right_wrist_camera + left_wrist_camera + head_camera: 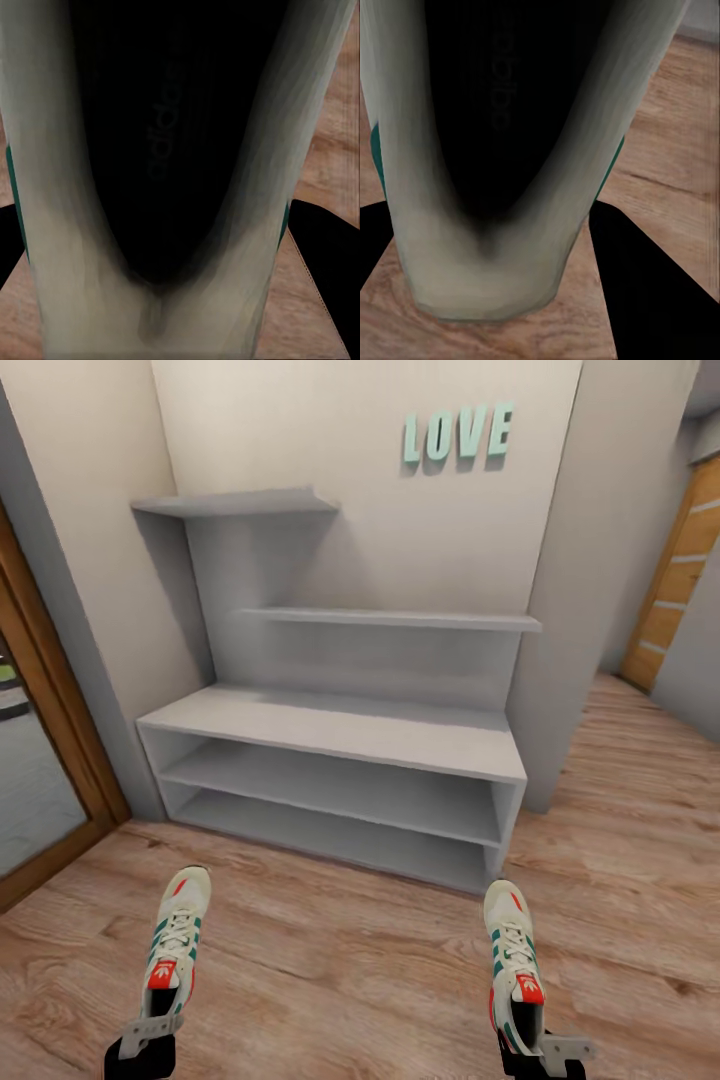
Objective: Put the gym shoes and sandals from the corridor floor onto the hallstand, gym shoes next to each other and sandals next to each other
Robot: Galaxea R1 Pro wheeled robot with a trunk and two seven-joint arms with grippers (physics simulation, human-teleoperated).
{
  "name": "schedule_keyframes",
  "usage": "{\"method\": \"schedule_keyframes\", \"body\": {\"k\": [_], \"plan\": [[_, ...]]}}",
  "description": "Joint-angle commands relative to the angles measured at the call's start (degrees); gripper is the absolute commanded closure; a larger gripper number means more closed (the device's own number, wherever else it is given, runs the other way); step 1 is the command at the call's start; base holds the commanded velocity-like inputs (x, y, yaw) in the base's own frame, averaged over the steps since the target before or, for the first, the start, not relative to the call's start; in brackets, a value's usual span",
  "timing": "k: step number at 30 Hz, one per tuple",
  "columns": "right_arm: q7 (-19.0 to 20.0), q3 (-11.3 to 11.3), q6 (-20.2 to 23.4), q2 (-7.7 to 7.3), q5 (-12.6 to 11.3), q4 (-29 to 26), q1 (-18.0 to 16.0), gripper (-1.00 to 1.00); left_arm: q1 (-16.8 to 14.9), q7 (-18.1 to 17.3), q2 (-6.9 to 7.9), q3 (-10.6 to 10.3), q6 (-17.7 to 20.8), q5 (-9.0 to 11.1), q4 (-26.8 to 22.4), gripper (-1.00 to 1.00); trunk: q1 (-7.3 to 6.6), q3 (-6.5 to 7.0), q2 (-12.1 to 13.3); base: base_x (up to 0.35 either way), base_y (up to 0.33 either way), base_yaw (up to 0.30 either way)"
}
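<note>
Two cream-white gym shoes with green stripes and red tongue labels hang low over the corridor floor (340, 960), toes pointing at the hallstand (340, 730). My left gripper (148, 1042) is shut on the heel of the left gym shoe (177, 935). My right gripper (535, 1050) is shut on the heel of the right gym shoe (512, 950). Each wrist view looks into a shoe's dark opening, the left shoe (487, 277) and the right shoe (150, 315), with a black finger (652, 300) (322, 262) beside it. The hallstand's top, compartments and upper shelves are bare. The sandals are out of view.
A wood-framed glass door (40, 760) stands at the left. A wall corner (580, 610) juts out right of the hallstand, with a wooden door (680, 580) beyond it. Teal LOVE letters (458, 435) hang on the wall above.
</note>
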Motion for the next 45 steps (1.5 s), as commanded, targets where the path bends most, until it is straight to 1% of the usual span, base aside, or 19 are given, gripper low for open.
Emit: {"method": "schedule_keyframes", "body": {"k": [1,8,22,39,45], "plan": [[-0.1,0.0,-0.2,0.0,0.0,0.0,0.0,1.0,-0.1,-0.6,-0.02,0.5,-0.2,-0.3,0.0,1.0,-0.01,-0.02,0.0,0.0,0.0,-0.256],[-0.1,0.0,-0.2,0.0,0.0,0.1,0.0,1.0,-0.1,-0.5,-0.02,0.5,-0.2,-0.3,0.0,1.0,-0.01,0.2,0.0,0.017,0.062,-0.256],[-0.1,0.0,-0.2,0.0,0.0,0.1,0.0,1.0,-0.1,-0.5,-0.03,0.5,-0.2,-0.3,0.0,1.0,-0.01,0.61,0.0,0.056,0.251,-0.256],[-0.2,0.0,-0.2,0.0,0.0,0.0,0.0,1.0,-0.1,-0.5,-0.03,0.5,-0.2,-0.3,0.0,1.0,-0.01,1.02,0.0,0.001,0.013,-0.252],[-0.2,0.0,-0.2,-0.03,0.0,-0.1,0.0,1.0,-0.1,-0.5,-0.03,0.5,-0.2,-0.3,0.0,1.0,-0.01,1.03,0.0,-0.04,0.0,-0.117]]}}
